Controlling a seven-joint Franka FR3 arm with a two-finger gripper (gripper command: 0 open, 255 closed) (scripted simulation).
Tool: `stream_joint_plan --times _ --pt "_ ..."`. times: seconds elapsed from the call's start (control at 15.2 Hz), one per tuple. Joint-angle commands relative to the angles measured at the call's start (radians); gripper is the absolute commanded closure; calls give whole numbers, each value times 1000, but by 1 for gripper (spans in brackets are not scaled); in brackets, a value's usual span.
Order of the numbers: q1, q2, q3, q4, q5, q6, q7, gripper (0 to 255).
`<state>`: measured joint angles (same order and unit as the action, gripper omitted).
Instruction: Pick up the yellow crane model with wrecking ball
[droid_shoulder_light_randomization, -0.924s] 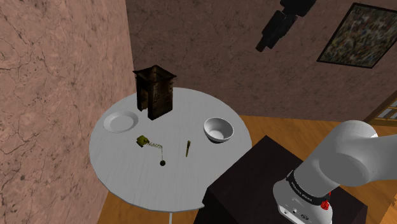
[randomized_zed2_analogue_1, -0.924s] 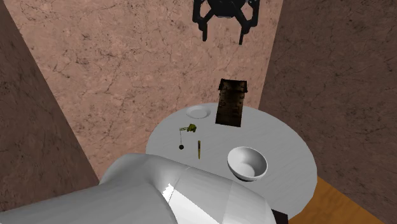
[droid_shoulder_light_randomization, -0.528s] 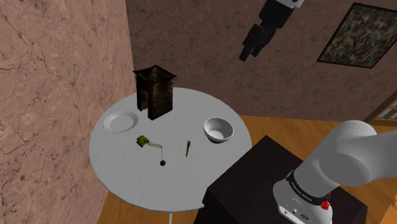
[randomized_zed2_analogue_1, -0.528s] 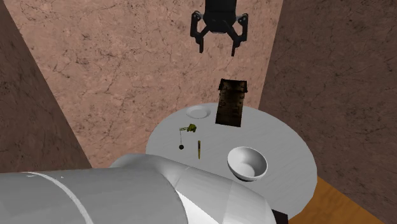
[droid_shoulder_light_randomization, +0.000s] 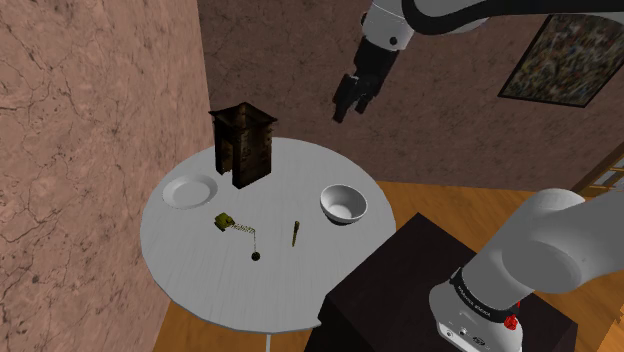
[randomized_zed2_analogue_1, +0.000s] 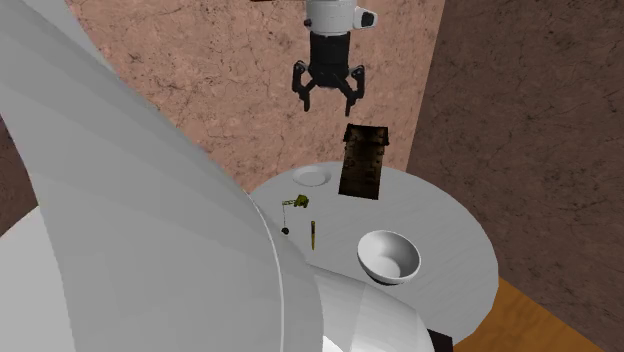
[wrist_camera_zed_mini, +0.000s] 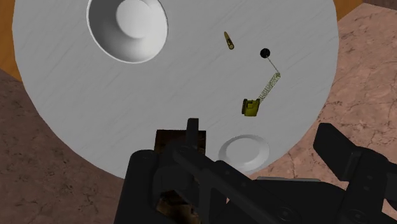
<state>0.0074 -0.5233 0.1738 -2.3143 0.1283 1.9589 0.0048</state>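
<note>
Crane model (wrist_camera_zed_mini: 252, 107) sits in the open on the round white table (droid_shoulder_light_randomization: 200, 285), yellowish body toward the plate (droid_shoulder_light_randomization: 188, 190), boom and black ball (on a thin line) trailing away from it. Nearer the stand (droid_shoulder_light_randomization: 390, 280) lie the bowl (droid_shoulder_light_randomization: 343, 203) and a small stick (droid_shoulder_light_randomization: 295, 233), farthest the dark brown tower (droid_shoulder_light_randomization: 243, 145); all well apart, probably leaving room for a top-down grasp. Gripper (randomized_zed2_analogue_1: 327, 104) hangs high above, pointing down, jaws spread wide, holding nothing.

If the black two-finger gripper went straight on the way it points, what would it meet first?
Likely the bare tabletop; the wrist view shows the dark brown tower-shaped box right under the fingers, so that's uncertain.
</note>
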Motion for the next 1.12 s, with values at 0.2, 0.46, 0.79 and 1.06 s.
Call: stream_joint_plan --times 0.2,0.46,0.79,1.06 --pt "1 172 56 35 -14 103 56 0" --pt "2 317 95 78 -44 174 108 0" --pt "10 508 131 157 -104 243 181 0" --pt "29 666 142 240 -163 280 243 0"
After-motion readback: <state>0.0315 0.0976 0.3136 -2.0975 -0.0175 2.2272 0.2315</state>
